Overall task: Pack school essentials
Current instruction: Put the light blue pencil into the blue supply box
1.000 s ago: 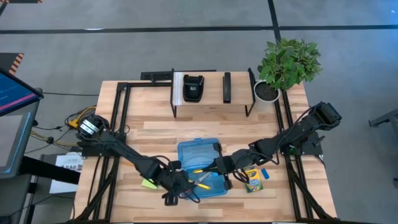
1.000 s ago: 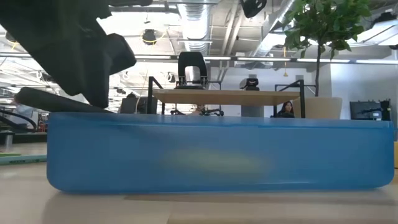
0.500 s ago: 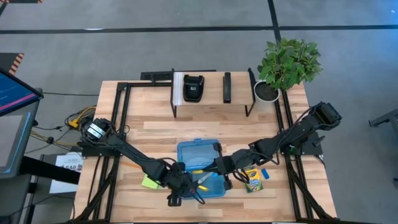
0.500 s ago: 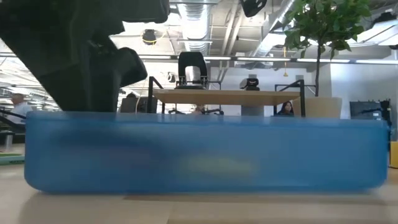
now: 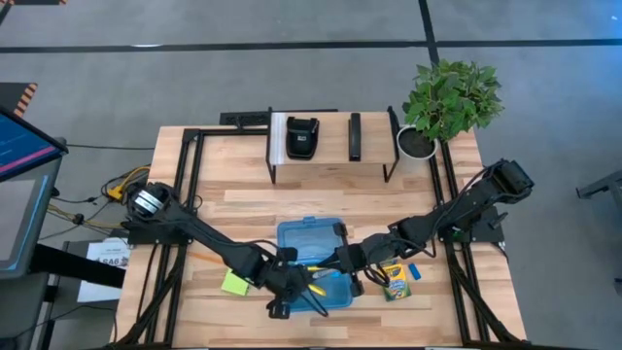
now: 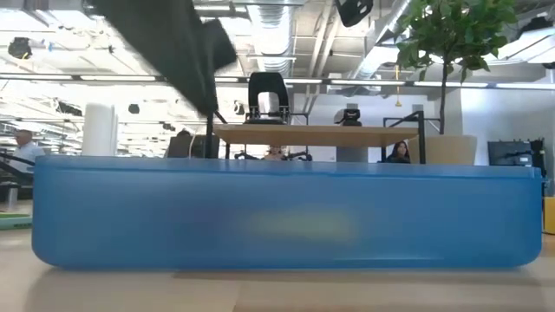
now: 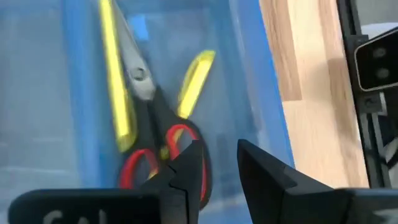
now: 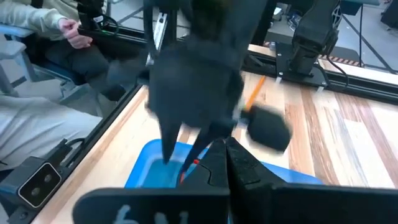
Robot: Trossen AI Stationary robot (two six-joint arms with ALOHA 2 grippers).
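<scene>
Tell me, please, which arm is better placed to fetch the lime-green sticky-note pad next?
Probably the left. The left gripper hangs over the blue box, empty above the scissors, and the sticky-note pad lies beside that arm. The right gripper, shut, is across the box.

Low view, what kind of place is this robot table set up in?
Probably an open-plan lab or office workshop. Exposed ducts and pipes run across the ceiling, a person sits at a desk behind the table, and a person is seated right beside the wooden table.
</scene>
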